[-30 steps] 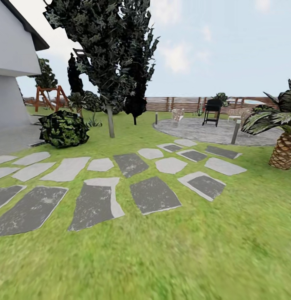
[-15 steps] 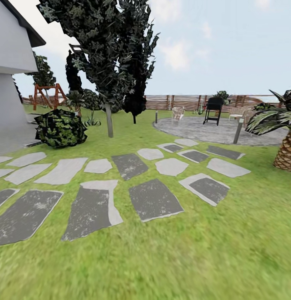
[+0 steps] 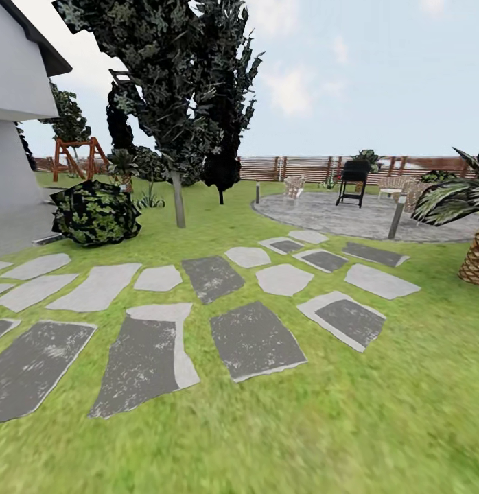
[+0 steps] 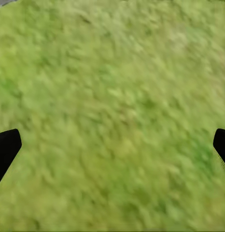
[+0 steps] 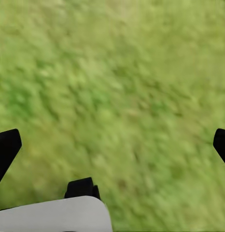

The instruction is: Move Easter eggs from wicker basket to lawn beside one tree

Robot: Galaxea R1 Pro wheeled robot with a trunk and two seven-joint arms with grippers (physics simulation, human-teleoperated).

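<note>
Currently in transit: lawn [image 3: 281, 425] under you, both grippers spread wide, holding nothing.
Left gripper [image 4: 112, 145] and right gripper [image 5: 112, 145] face bare grass. Past that, grey stepping stones [image 3: 253, 339]; far left a dark-leaved tree [image 3: 178, 199]; far right the paved patio [image 3: 349, 216] with a grill [image 3: 353, 182].

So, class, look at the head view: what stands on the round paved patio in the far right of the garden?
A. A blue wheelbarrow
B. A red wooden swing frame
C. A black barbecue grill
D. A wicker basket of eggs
C: a black barbecue grill stands on the round grey patio in front of the wooden fence; the red swing frame is far off to the left, beside the house.
</note>
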